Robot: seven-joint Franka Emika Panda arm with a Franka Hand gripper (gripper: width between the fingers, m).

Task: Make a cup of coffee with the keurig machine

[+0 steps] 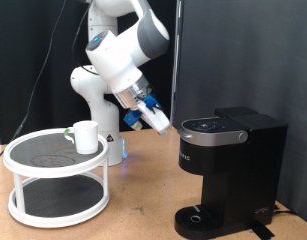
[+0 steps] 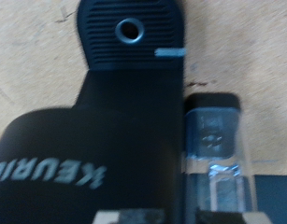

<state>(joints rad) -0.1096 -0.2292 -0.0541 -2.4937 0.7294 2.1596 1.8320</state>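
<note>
Tool (image 1: 159, 124) hangs in the air near the keurig machine (image 1: 231, 170), toward the exterior view's left of its lid; I cannot tell if its fingers are spread. The cup (image 1: 85, 136) stands on the white two-level rack (image 1: 57, 180), well apart on the wooden surface (image 1: 143, 205).

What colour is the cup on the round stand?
White. The cup shows best in the exterior view, on the stand's top tier.

white cup (image 1: 85, 136), black keurig machine (image 1: 231, 170) with white lettering, white rack (image 1: 56, 196) with dark mesh.
</note>
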